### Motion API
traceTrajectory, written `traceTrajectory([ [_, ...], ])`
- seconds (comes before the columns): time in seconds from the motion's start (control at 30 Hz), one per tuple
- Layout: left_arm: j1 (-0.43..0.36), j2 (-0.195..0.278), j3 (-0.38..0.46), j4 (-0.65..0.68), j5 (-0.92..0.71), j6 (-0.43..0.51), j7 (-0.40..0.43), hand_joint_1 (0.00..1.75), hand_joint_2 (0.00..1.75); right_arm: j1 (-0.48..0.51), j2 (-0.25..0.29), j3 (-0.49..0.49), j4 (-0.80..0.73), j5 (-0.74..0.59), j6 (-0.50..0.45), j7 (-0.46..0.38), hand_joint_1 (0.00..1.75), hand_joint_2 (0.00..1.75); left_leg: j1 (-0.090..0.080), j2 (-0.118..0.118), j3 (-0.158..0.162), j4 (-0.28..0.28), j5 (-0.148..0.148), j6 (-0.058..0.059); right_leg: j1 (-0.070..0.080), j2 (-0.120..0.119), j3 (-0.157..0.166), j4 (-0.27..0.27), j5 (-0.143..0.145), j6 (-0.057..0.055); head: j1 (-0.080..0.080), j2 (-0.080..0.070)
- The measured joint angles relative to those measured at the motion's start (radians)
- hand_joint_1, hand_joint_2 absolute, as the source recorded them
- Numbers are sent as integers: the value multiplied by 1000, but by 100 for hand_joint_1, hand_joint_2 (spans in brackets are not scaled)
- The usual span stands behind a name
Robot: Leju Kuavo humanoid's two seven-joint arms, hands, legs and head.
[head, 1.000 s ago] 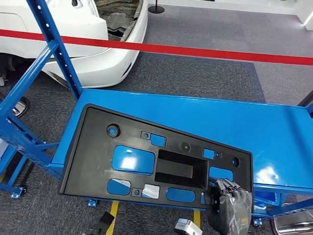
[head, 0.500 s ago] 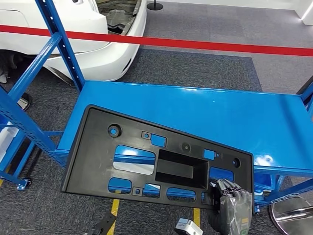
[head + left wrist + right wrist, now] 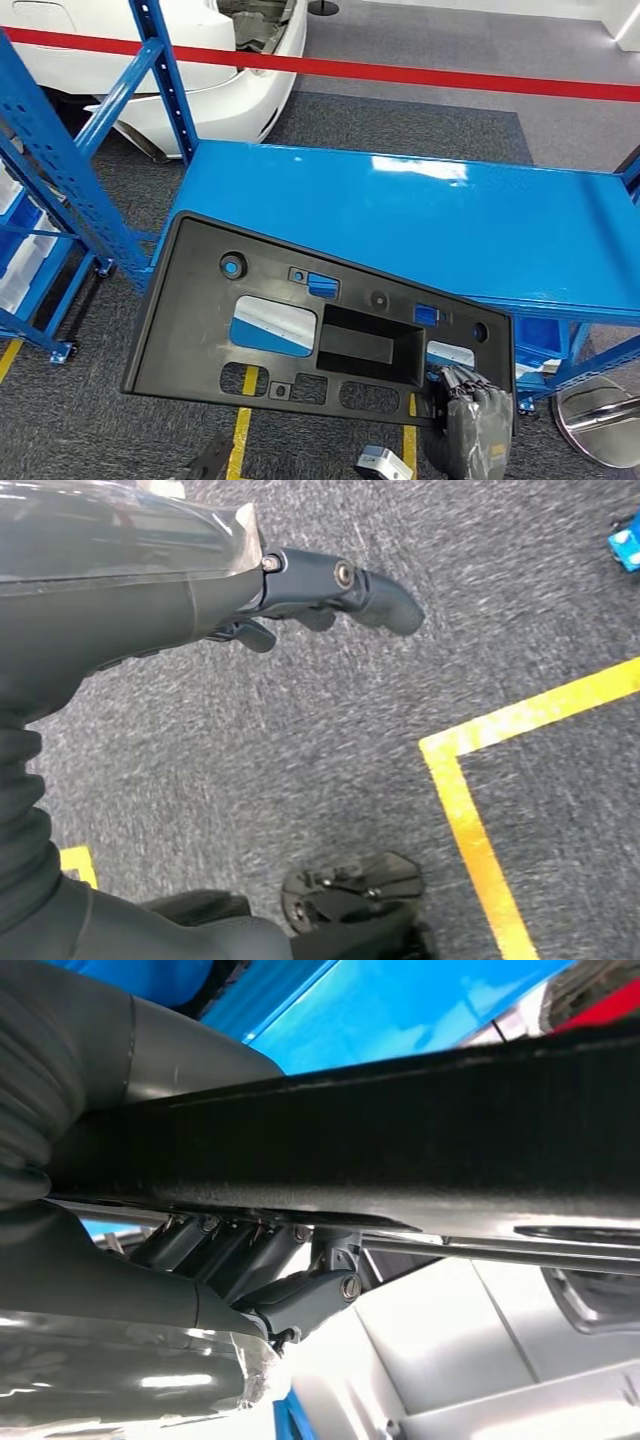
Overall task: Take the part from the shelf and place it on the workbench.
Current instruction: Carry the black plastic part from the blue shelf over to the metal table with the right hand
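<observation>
The part (image 3: 189, 310) is a long flat black plastic panel with several cutouts and a sunken rectangular pocket. It hangs tilted in front of the blue shelf board (image 3: 423, 210), its near half over the floor, which shows through the lower cutouts. My right hand (image 3: 468, 420) grips the panel's near right corner. In the right wrist view the dark fingers (image 3: 249, 1260) clamp one face of the panel's black edge (image 3: 423, 1130). My left hand (image 3: 317, 585) hangs over the grey carpet, fingers stretched out with nothing in them.
Blue perforated shelf uprights (image 3: 162, 70) stand at the left. Behind the shelf run a red barrier tape (image 3: 453, 80) and a white car body (image 3: 226, 90). Yellow floor lines (image 3: 241, 430) lie below the panel. A round silver base (image 3: 596, 420) sits at the lower right.
The view has shifted, with the shelf frame sliding right. The panel, still held by my right hand, now overhangs the shelf's front edge farther, and floor shows through its lower cutouts.
</observation>
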Motion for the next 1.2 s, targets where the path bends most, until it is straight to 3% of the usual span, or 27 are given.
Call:
traceTrajectory([
  [0.1, -2, 0, 0, 0, -2, 0, 0, 0, 175, -1, 0, 0, 0, 0, 0, 1, 175, 175, -6, 3, -38, 0, 33, 21, -1, 0, -32, 151, -139, 7, 3, 0],
  [0.13, -2, 0, 0, 0, -2, 0, 0, 0, 175, -1, 0, 0, 0, 0, 0, 2, 175, 175, -9, 4, -52, 0, 44, 24, -1, 0, -38, 208, -167, 7, 3, 0],
  [0.17, -2, 0, 0, 0, -3, 0, 0, 0, 175, -1, 0, 0, 1, 0, 0, 2, 175, 175, -13, 4, -66, 1, 55, 25, 0, 0, -31, 241, -172, 5, 3, 0],
  [0.2, -2, 0, 0, 0, -5, 0, 0, 0, 175, -1, 0, 0, 1, 0, 0, 2, 175, 175, -18, 5, -79, 1, 66, 27, 1, 0, -10, 242, -156, 0, 2, 0],
  [0.23, -2, 0, 0, 0, -6, 0, -1, 0, 175, -1, 0, 0, 1, 0, 0, 2, 175, 175, -22, 4, -92, 1, 77, 27, 5, 1, 28, 206, -130, -8, 2, 0],
  [0.3, -3, -1, 0, 0, -9, -1, -1, 0, 175, -3, 0, 0, 0, 0, 0, 2, 175, 175, -27, 3, -112, 1, 97, 26, 19, 3, 141, 56, -97, -34, 2, 0],
  [0.37, -3, -3, 0, 0, -10, -2, -2, 0, 175, -5, 0, 0, -2, 0, 0, 2, 175, 175, -27, 3, -124, -1, 118, 18, 33, 5, 226, -78, -106, -51, 1, 0],
  [0.4, -3, -4, 0, 0, -10, -2, -2, 0, 175, -6, 0, 0, -3, 0, 0, 2, 175, 175, -25, 4, -128, -4, 129, 12, 38, 6, 240, -108, -109, -53, 1, 0],
  [0.47, -1, -4, 0, 0, -10, -3, -3, 0, 175, -6, 0, 0, -2, -2, 0, 2, 175, 175, -22, 3, -137, -11, 141, 2, 39, 4, 229, -123, -86, -57, 1, 0],
  [0.5, 1, -4, 0, 0, -10, -3, -2, 0, 175, -7, 0, 0, -2, -4, 1, 2, 175, 175, -22, 1, -144, -3, 123, -3, 37, 1, 219, -128, -71, -64, 2, 0],
  [0.57, 2, -3, 0, 0, -10, -3, -2, 0, 175, -8, 0, 0, -1, -8, 2, 2, 175, 175, -21, -2, -169, 70, 32, -13, 31, -4, 191, -131, -43, -72, 0, 0],
  [0.63, 2, -2, 0, 0, -10, -3, -2, 0, 175, -7, 0, 0, 0, -11, 2, 2, 175, 175, -17, -2, -190, 197, -53, -21, 30, -5, 155, -118, -24, -74, 0, 0],
  [0.67, 2, -1, 0, 0, -10, -3, -3, 0, 175, -7, 0, 0, 0, -11, 2, 2, 175, 175, -16, -2, -190, 244, -63, -24, 30, -6, 135, -109, -16, -72, 0, 0],
  [0.7, 2, -1, 0, 0, -10, -3, -3, 0, 175, -7, 0, 0, 0, -11, 2, 2, 175, 175, -15, -2, -177, 263, -52, -26, 29, -6, 113, -99, -9, -71, 0, 0],
  [0.73, 2, 0, 0, 0, -10, -3, -3, 0, 175, -7, 0, 0, 0, -12, 2, 2, 175, 175, -14, -2, -149, 248, -27, -28, 27, -6, 92, -87, -2, -68, 0, 0],
  [0.8, 0, 0, 0, 0, -10, -3, -3, 0, 175, -7, 0, 0, 0, -12, 2, 2, 175, 175, -12, -2, -55, 133, 7, -29, 26, -5, 53, -60, 7, -60, -1, 0],
  [0.87, -3, 0, 0, 0, -10, -3, -3, 0, 175, -7, 0, 0, 0, -13, 2, 2, 175, 175, -14, -3, 18, 16, -5, -21, 26, -5, 25, -38, 17, -50, -1, 0],
  [0.9, -4, 0, 0, 0, -10, -3, -3, 0, 175, -7, 0, 0, 0, -14, 2, 2, 175, 175, -17, -4, 32, -12, -14, -15, 26, -5, 16, -33, 25, -45, -1, 0],
  [0.97, -1, 0, 0, 0, -10, -3, -3, 0, 175, -6, 0, 0, 0, -15, 2, 2, 175, 175, -18, -4, 25, -20, -7, -1, 24, -3, 6, -32, 38, -33, -1, 0],
  [1.03, 1, 0, 0, 1, -9, -4, -3, 0, 175, -5, 0, 0, 0, -16, 2, 1, 175, 175, -14, -1, 10, -23, 12, 13, 21, 1, -6, -7, 1, -20, 0, 0],
  [1.13, -2, 1, 0, 2, -10, -6, -5, 0, 175, -5, 0, 0, 2, -18, 2, 1, 175, 175, -13, 3, -21, -23, 36, 26, 12, 4, -42, 158, -130, -3, 1, 0],
  [1.17, -2, 1, 0, 2, -10, -6, -5, 0, 175, -4, 0, 0, 3, -19, 2, 1, 175, 175, -14, 4, -30, -23, 43, 26, 10, 4, -48, 211, -148, -1, 0, 0],
  [1.2, -2, 1, 0, 2, -10, -6, -6, 0, 175, -4, 0, 0, 4, -19, 2, 1, 175, 175, -14, 4, -39, -23, 50, 25, 9, 4, -39, 233, -145, 0, 0, 0],
])
